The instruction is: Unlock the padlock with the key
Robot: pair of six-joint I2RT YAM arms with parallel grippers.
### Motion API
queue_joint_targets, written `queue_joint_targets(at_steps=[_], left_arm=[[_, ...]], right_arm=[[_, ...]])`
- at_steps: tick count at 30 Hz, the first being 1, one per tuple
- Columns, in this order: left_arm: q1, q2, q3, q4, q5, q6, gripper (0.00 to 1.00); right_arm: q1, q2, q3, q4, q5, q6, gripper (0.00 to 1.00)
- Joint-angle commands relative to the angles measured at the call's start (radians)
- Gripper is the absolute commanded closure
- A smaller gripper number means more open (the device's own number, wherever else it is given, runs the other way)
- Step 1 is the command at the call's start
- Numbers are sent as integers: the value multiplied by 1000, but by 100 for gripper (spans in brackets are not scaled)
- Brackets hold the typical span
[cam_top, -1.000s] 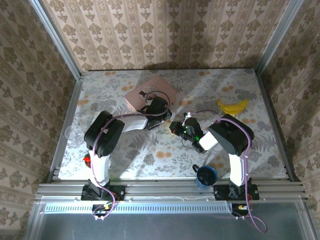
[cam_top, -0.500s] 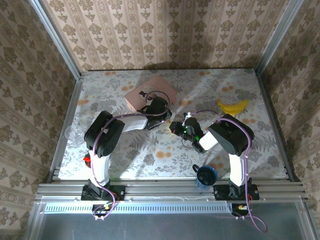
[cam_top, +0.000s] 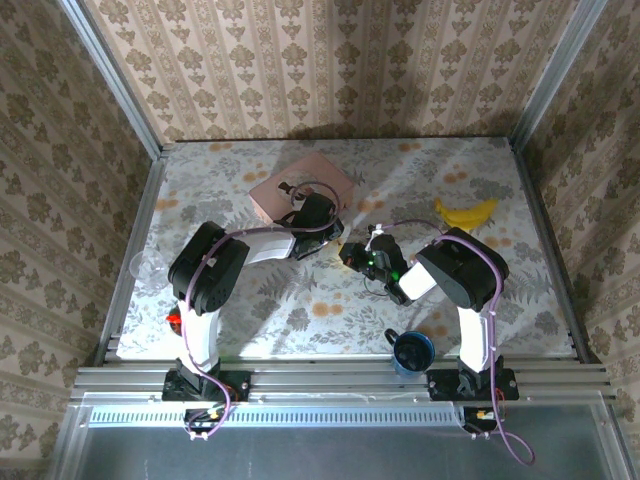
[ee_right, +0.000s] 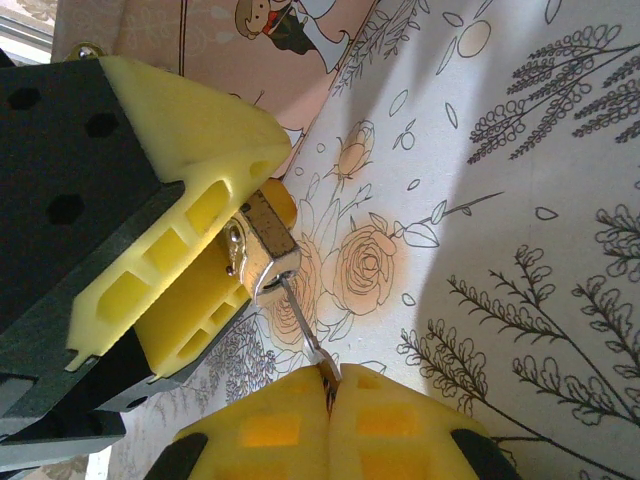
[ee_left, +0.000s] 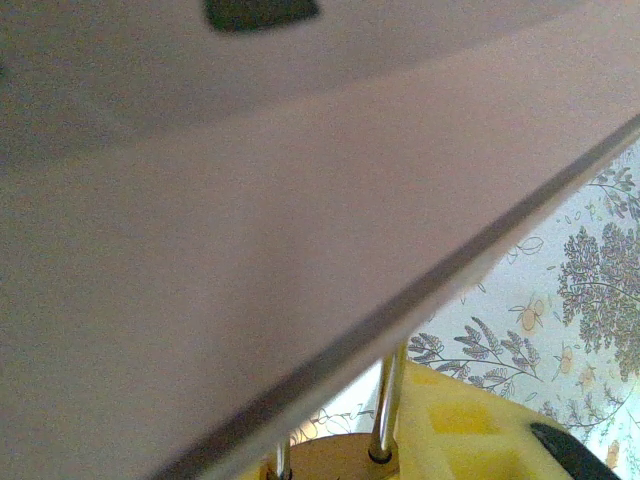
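In the right wrist view the tiny brass padlock [ee_right: 262,243] is clamped between the yellow fingers [ee_right: 190,150] of my left gripper [cam_top: 337,240], just above the floral table. A thin silvery key [ee_right: 303,322] sticks in the keyhole at the padlock's bottom end. My right gripper [ee_right: 330,388] is shut on the key's head. From the left wrist, the padlock's brass top [ee_left: 335,460] and silvery shackle [ee_left: 385,405] show beside one yellow pad [ee_left: 470,430], under the edge of the pink box [ee_left: 250,200]. In the top view both grippers meet mid-table, the right gripper [cam_top: 358,258] facing the left.
The pink box [cam_top: 300,185] lies just behind the left gripper. A yellow banana [cam_top: 466,212] rests at the right rear. A blue cup [cam_top: 412,351] stands near the right arm's base. A clear cup [cam_top: 142,265] sits at the table's left edge.
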Motion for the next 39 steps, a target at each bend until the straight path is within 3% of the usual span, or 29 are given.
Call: queue_joint_targets(at_steps=[1,33,39], left_arm=[[-35,14,-17,-29,127,-16,100],[-50,3,-50,-8,170,17,100],[-66,-13,-95,74,155,30,100]], right_arm=[[-13,35,39,34,23,-2,100],[-102,4,80,25,-205,-114,100],[-100,1,55,42,-198,-96,100]])
